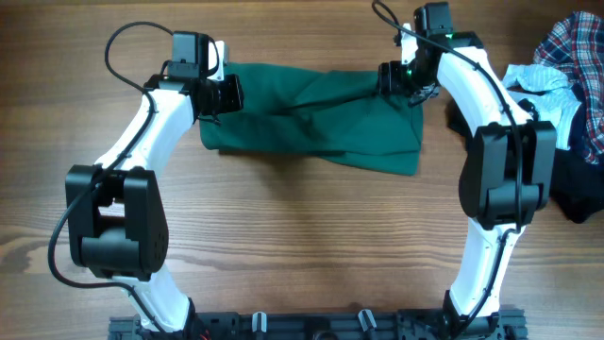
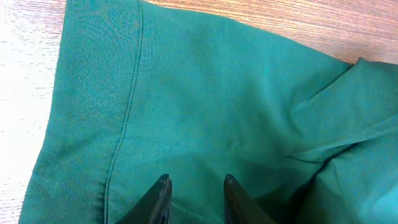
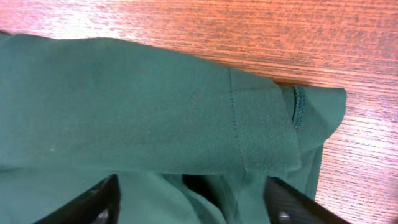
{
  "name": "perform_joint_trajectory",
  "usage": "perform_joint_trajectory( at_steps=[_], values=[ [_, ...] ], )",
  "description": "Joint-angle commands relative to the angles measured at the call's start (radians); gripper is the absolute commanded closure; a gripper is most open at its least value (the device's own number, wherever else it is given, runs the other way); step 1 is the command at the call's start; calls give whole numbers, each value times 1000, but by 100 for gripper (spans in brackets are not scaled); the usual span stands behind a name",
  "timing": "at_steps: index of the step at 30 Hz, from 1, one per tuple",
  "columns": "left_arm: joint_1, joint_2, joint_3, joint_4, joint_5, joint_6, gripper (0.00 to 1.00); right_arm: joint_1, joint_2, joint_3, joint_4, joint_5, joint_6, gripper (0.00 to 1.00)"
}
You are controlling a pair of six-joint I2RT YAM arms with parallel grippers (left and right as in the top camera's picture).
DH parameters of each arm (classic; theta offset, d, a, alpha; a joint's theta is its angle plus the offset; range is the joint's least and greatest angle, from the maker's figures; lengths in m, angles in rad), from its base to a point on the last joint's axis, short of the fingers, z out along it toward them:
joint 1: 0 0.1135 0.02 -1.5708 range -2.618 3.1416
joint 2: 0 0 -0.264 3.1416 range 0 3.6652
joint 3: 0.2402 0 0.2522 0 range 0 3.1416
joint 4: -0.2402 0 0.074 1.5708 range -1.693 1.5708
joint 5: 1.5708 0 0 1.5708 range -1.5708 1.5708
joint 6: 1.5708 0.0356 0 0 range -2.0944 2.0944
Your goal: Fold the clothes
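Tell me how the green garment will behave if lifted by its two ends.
Likely floppy: the green garment already lies in soft creases, so its middle would probably sag. Its doubled edge lies nearly flat, so probably thin and light. Pushed across the wooden table, it would probably bunch rather than slide.

A brown wooden table point(image 1: 302, 227) with grain running lengthwise

Brown wood-grain table point(image 1: 302, 236). Toward 12 o'clock from its middle, lying spread on the wood: dark green garment point(image 1: 311, 118), long side running 9 to 3 o'clock, creased toward its 3 o'clock end. Out at 3 o'clock, heaped together at the edge: plaid shirt point(image 1: 576, 47), white piece point(image 1: 543, 80), black garment point(image 1: 576, 189).
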Motion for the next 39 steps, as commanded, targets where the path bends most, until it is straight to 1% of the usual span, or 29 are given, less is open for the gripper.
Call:
perform_joint_trajectory(
  at_steps=[1, 5, 12, 15, 18, 19, 20, 26, 39],
  values=[
    [0, 19, 14, 0, -10, 10, 73, 5, 29, -8, 4, -2, -23, 38],
    [0, 22, 14, 0, -18, 9, 73, 8, 37, -8, 8, -26, -24, 49],
    [0, 30, 14, 0, -18, 9, 73, 26, 90, -8, 4, -32, -27, 52],
    [0, 30, 14, 0, -18, 9, 73, 31, 98, -8, 2, -32, -27, 64],
    [0, 30, 14, 0, -18, 9, 73, 31, 98, -8, -6, -32, -25, 85],
    [0, 30, 14, 0, -18, 9, 73, 31, 98, -8, -10, -32, -20, 94],
    [0, 30, 14, 0, -18, 9, 73, 30, 98, -8, -15, -32, -12, 96],
    [0, 30, 14, 0, -29, 9, 73, 12, 72, -8, -76, -32, 53, 96],
    [0, 30, 14, -1, -50, 9, 74, -6, -73, -8, -215, -32, 90, 95]
  ],
)
